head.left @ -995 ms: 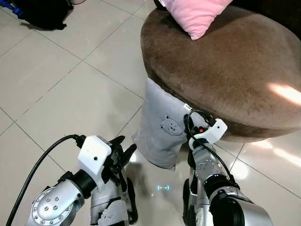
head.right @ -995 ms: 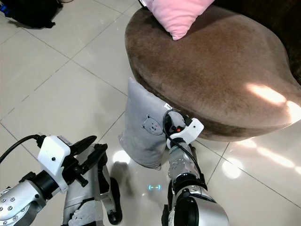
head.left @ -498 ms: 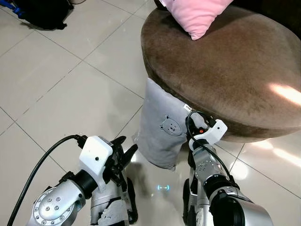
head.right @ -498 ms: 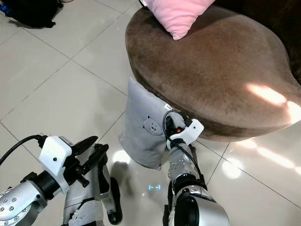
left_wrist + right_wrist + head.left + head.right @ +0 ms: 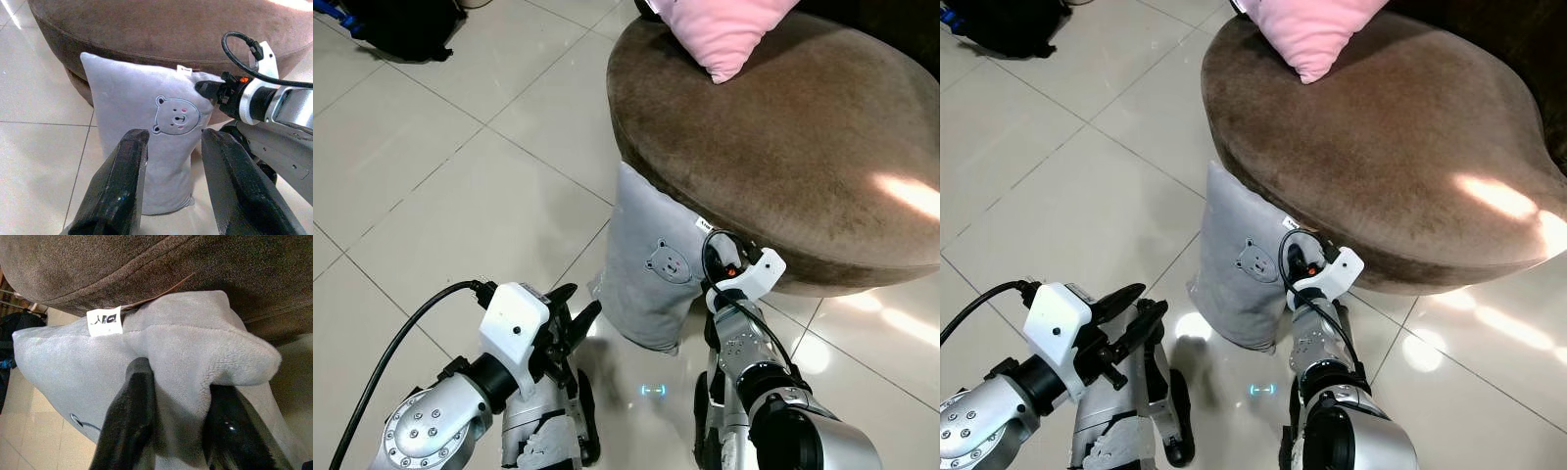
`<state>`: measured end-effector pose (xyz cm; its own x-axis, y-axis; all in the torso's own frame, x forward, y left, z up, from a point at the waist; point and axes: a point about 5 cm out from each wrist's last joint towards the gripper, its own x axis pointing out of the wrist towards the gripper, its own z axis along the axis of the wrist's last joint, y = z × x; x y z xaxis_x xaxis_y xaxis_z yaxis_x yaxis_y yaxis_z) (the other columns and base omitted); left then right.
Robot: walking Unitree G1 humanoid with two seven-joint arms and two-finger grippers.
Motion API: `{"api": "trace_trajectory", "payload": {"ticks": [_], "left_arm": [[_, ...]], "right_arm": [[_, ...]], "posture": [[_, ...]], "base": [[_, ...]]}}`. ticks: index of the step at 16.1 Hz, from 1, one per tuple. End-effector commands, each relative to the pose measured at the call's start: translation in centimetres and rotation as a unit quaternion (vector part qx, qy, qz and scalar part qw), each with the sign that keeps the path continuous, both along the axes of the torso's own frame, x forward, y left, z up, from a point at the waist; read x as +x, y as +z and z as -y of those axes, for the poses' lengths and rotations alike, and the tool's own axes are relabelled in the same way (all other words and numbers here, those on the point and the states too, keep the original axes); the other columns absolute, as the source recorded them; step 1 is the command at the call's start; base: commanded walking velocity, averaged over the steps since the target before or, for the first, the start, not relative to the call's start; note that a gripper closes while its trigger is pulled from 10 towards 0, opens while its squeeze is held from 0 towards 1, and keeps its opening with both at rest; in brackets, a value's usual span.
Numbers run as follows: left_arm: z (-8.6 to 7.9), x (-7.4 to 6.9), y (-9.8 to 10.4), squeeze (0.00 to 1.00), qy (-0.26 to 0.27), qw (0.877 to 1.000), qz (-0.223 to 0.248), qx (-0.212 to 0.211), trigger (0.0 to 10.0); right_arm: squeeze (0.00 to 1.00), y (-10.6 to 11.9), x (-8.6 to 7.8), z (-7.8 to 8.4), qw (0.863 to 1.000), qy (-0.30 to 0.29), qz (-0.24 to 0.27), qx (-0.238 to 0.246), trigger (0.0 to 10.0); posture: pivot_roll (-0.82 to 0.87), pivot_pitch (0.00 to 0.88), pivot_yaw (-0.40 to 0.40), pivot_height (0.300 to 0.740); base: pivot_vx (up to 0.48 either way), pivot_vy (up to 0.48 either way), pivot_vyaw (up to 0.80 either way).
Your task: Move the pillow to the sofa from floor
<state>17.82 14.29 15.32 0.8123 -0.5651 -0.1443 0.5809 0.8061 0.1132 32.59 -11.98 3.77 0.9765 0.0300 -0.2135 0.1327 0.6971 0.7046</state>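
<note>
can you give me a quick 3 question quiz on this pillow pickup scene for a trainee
1. True or false: the right gripper is pinching a corner of the grey pillow.
2. What is printed on the grey pillow's front?
3. Which lies on the brown sofa? A) pink pillow B) black bag C) grey pillow

Key: 1 true. 2 a bear face. 3 A; the grey pillow stands on the floor tiles, leaning against the sofa, with the open left gripper short of it.

Left gripper (image 5: 570,315) fractionally nearer (barely)
</note>
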Motion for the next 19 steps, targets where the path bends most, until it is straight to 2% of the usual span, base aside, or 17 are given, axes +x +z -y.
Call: {"api": "trace_trajectory", "payload": {"ticks": [1, 4, 7, 9, 10, 13, 14, 15, 16, 17, 18, 19], "left_arm": [[0.0, -0.2, 0.0, 0.0, -0.003, 1.0, -0.004, 0.006, 10.0], [0.0, 0.1, -0.1, 0.0, -0.004, 1.0, -0.004, 0.007, 10.0], [0.0, 1.3, -0.6, 0.0, -0.002, 1.0, -0.002, 0.009, 10.0], [0.0, 2.9, -1.0, 0.0, 0.009, 1.0, 0.005, 0.005, 10.0], [-0.1, 3.8, -1.2, 0.0, 0.015, 1.0, 0.007, 0.004, 10.0], [-0.3, 5.9, -1.7, 0.0, 0.027, 1.0, 0.01, 0.0, 10.0], [-0.4, 7.3, -2.0, 0.0, 0.034, 0.999, 0.015, -0.006, 10.0], [-0.4, 7.3, -2.0, 0.0, 0.034, 0.999, 0.015, -0.006, 10.0], [-0.5, 8.1, -1.9, 0.0, 0.039, 0.999, 0.032, -0.008, 10.0], [-0.7, 9.1, -1.6, 0.0, 0.066, 0.995, 0.071, -0.026, 10.0], [-0.7, 9.7, -1.5, 0.0, 0.073, 0.992, 0.095, -0.035, 10.0], [-0.7, 9.9, -1.4, 0.0, 0.069, 0.992, 0.101, -0.037, 10.0]], "right_arm": [[0.0, -0.4, -0.3, -0.4, 1.0, 0.001, -0.008, 0.013, 0.0], [0.0, -0.3, -0.2, -0.5, 1.0, 0.003, -0.006, 0.017, 0.0], [0.0, 0.0, -0.1, -1.4, 0.998, 0.05, 0.013, 0.021, 0.0], [0.0, 1.3, -0.2, -3.1, 0.986, 0.144, 0.074, 0.033, 0.0], [0.0, 2.3, -0.3, -3.6, 0.978, 0.173, 0.107, 0.041, 0.0], [0.0, 5.1, -0.6, -3.7, 0.965, 0.195, 0.165, 0.057, 0.0], [0.0, 7.2, -1.2, -3.5, 0.96, 0.193, 0.194, 0.06, 0.0], [0.0, 7.2, -1.2, -3.5, 0.96, 0.193, 0.194, 0.06, 0.0], [0.0, 8.6, -1.5, -3.1, 0.961, 0.177, 0.206, 0.053, 0.0], [0.0, 11.5, -1.6, -1.4, 0.968, 0.095, 0.231, 0.031, 0.0], [0.0, 14.6, -1.9, 0.2, 0.962, 0.041, 0.267, 0.022, 0.0], [0.0, 15.7, -2.1, 0.7, 0.959, 0.029, 0.28, 0.017, 0.0]], "posture": [[0.18, 0.315, 0.073, 0.503], [0.18, 0.302, 0.068, 0.503], [0.17, 0.274, 0.047, 0.503], [0.14, 0.229, 0.025, 0.503], [0.12, 0.21, 0.019, 0.503], [0.08, 0.155, 0.012, 0.503], [0.06, 0.14, 0.013, 0.503], [0.06, 0.14, 0.013, 0.503], [0.04, 0.125, 0.015, 0.503], [0.02, 0.101, 0.011, 0.503], [0.02, 0.087, 0.011, 0.503], [0.02, 0.087, 0.011, 0.503]], "base": [[0.0, 0.0, 0.0], [0.0, 0.0, 0.0], [0.0, 0.0, 0.0], [0.0, 0.0, 0.0], [0.0, 0.0, 0.0], [0.0, 0.0, 0.0], [0.0, 0.0, 0.0], [0.0, 0.0, 0.0], [0.0, 0.0, 0.0], [0.0, 0.0, 0.0], [0.0, 0.0, 0.0], [0.0, 0.0, 0.0]]}}
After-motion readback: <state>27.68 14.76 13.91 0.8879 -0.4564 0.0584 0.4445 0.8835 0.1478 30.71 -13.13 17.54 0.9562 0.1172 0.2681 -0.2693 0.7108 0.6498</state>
